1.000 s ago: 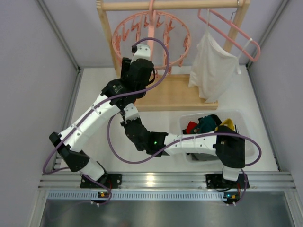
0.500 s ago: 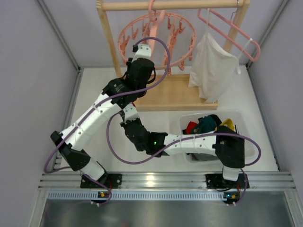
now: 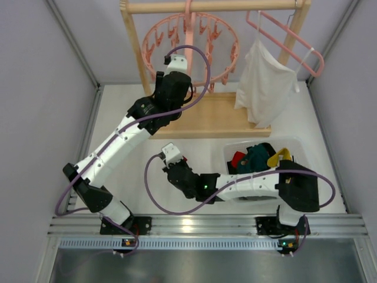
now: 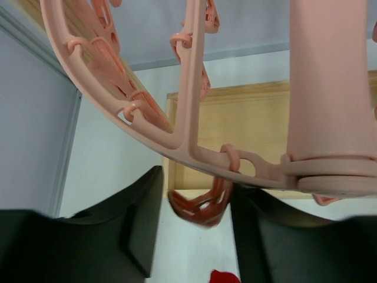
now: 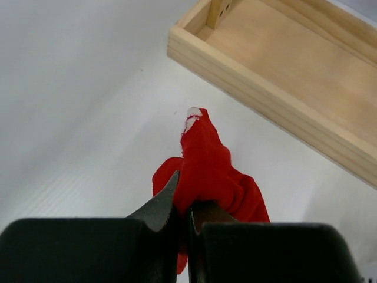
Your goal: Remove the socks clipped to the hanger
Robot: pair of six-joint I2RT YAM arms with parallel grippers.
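A red fabric sock (image 5: 206, 171) is pinched tight in the right gripper (image 5: 184, 215), low over the white table (image 5: 88, 88) by the wooden rack base (image 5: 283, 76). The left gripper (image 4: 194, 221) is parked right under the round pink plastic drying hanger (image 4: 177, 141), its fingers spread either side of one dangling pink clip (image 4: 200, 209), not clamped on it. Other socks (image 3: 257, 155) in red, teal and yellow are piled in the clear plastic bin (image 3: 294, 143).

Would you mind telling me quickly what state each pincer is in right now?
Left pincer: open, straddling a pink clip on the hanger.
Right pincer: closed on a red sock.
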